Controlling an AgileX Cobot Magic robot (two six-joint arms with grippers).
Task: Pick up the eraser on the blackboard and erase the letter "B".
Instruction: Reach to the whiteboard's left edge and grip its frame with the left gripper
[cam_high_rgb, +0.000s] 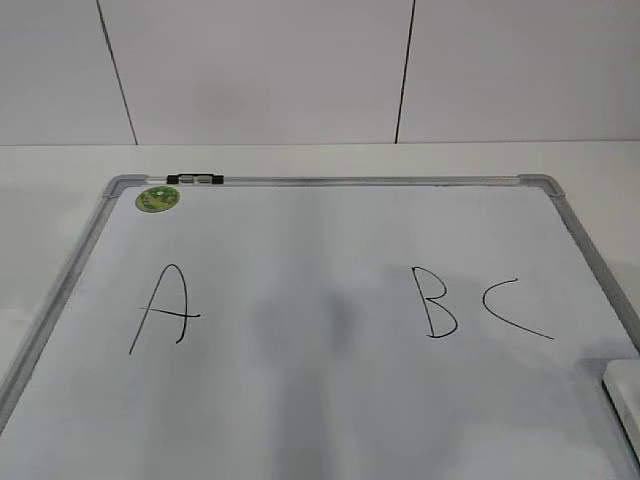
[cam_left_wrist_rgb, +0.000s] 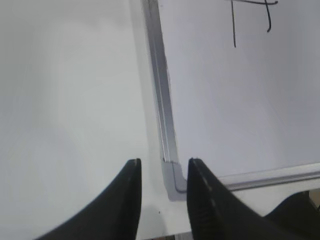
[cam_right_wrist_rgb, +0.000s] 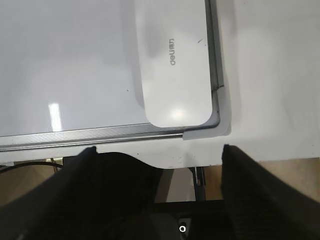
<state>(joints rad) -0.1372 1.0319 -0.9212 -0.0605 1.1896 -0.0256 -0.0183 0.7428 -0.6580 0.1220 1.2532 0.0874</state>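
Note:
The blackboard (cam_high_rgb: 320, 400) is a white dry-erase board with a grey frame, lying flat on the table. The letter "B" (cam_high_rgb: 433, 302) is drawn right of centre, between the "A" (cam_high_rgb: 165, 308) and the "C" (cam_high_rgb: 512, 310). The white eraser (cam_right_wrist_rgb: 172, 60) lies on the board's near right corner; only its edge shows in the exterior view (cam_high_rgb: 625, 395). My right gripper (cam_right_wrist_rgb: 159, 150) is open and empty, just short of the eraser, above the table's front edge. My left gripper (cam_left_wrist_rgb: 164, 164) is open and empty over the board's near left corner (cam_left_wrist_rgb: 175, 177).
A round green sticker (cam_high_rgb: 158, 198) and a black clip (cam_high_rgb: 195, 179) sit at the board's far left corner. The white table (cam_high_rgb: 60, 180) runs around the board, with a tiled wall behind. The table's front edge and the floor show under the right gripper.

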